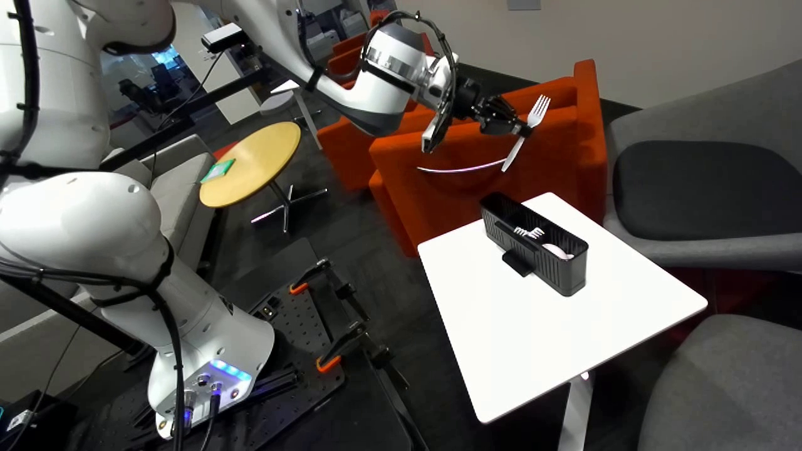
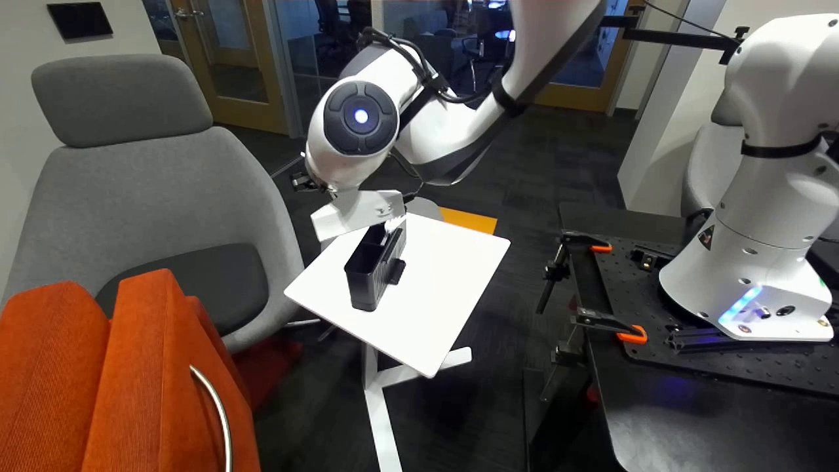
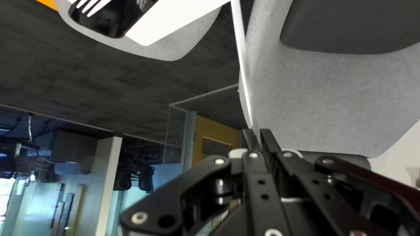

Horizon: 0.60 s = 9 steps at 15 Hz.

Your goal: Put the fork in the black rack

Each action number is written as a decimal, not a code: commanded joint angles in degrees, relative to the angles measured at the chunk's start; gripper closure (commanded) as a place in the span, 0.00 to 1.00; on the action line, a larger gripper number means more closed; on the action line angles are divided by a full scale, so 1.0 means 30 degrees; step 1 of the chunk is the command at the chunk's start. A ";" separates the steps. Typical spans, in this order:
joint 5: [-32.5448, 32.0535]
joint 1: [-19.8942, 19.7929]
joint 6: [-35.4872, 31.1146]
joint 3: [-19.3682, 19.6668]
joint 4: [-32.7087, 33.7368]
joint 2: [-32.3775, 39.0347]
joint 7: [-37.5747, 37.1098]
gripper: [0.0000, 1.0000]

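My gripper is shut on a white fork, in the air above the small table. The fork is tilted, its prongs up and its handle down, apart from the rack. In the wrist view the fork's thin handle runs up from the fingertips; its prongs do not show there. The black rack stands on the table and holds other white forks and a spoon. It also shows in an exterior view, where the wrist hides the gripper and fork, and partly at the wrist view's top left.
The white tabletop carries the rack, with a black tab at the rack's side. An orange chair stands close behind the fork, and a grey chair beside the table. The robot's bench has clamps at its edge.
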State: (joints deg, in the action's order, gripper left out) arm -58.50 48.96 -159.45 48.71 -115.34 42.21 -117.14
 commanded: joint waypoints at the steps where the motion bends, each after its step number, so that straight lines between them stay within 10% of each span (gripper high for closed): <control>1: -0.2025 0.0752 0.1126 0.0323 0.0129 0.1275 -0.4991 0.98; 9: -0.7475 -0.2774 0.7870 -0.5891 0.0044 0.0166 -1.0515 0.98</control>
State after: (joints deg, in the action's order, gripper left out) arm -75.69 47.33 -142.20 39.02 -115.28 46.13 -145.95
